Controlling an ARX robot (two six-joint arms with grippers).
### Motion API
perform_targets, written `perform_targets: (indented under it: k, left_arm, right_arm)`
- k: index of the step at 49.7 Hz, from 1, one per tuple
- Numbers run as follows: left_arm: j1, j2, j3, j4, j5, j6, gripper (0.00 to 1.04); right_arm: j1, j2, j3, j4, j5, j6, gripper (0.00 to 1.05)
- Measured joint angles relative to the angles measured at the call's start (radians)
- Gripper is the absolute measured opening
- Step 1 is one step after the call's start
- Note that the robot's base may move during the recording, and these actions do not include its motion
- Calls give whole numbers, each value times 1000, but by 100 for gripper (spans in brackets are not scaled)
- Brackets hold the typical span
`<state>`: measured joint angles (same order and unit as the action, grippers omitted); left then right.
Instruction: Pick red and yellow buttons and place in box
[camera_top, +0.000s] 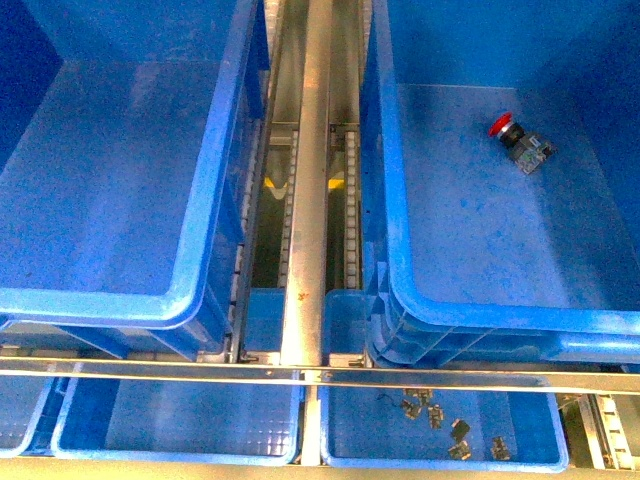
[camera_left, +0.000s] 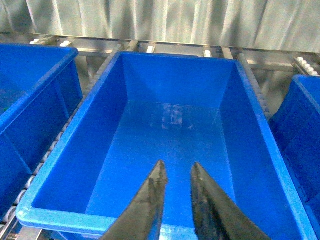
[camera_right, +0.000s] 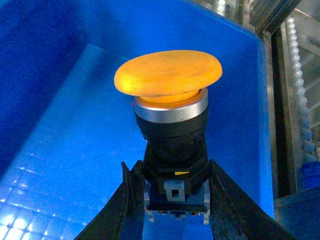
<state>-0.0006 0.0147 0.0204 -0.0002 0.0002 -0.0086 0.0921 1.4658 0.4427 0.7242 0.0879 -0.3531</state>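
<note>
Between the right hand (camera_right: 172, 192) fingers sits the gripped yellow button (camera_right: 169, 100), base in view; left hand (camera_left: 176, 172) released.

Central beam: a metal rail (camera_top: 305, 180) runs away from the camera.
Beside the beam: roller tracks (camera_top: 350, 200) on each side.
Behind the blue boxes: pleated curtain, pale, matte.
</note>
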Motion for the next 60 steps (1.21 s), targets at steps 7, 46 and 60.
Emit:
perform_targets:
  k: [7, 46, 60]
  left_arm:
    - [0, 0, 0, 0, 0, 0, 47]
    - [0, 0, 0, 0, 0, 2, 97]
    - [0, 0, 0, 0, 0, 2, 97]
  right_arm:
    - [13, 10, 0, -7, 3, 13, 27]
    - [-50, 605, 587, -245, 3, 69, 27]
    - [-68, 829, 967, -491, 39, 77, 27]
